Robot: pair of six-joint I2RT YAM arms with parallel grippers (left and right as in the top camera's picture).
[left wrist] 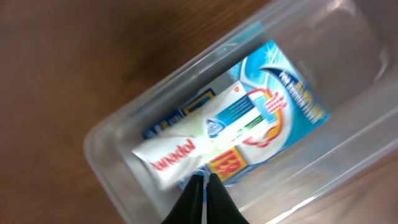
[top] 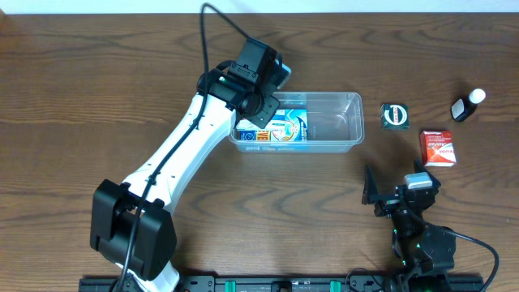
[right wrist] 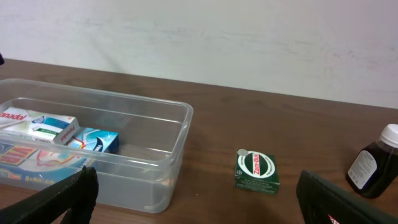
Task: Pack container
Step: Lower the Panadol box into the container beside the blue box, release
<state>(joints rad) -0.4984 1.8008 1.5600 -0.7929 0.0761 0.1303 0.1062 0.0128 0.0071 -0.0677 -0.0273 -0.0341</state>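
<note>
Container (top: 296, 120) packing looks partly done, judging by what lies inside and outside it. The left gripper (left wrist: 203, 184) hangs over the tub's left end with its jaws drawn together and nothing visible between them. Just beneath it, a white box (left wrist: 186, 146) with red lettering lies on top of a larger blue box (left wrist: 289, 102), both flat on the floor of the left half. The right half holds nothing that can be seen. The clear tub sits near the middle of the table (top: 97, 73), towards the far side.

The right gripper (right wrist: 196, 208) waits at the near right with its jaws spread wide and empty, facing the tub. To the right of the container, still unpacked, are a green box (top: 395, 115), a red box (top: 438, 148) and a dark bottle (top: 467, 105) with a white cap. These three probably have to go in.
</note>
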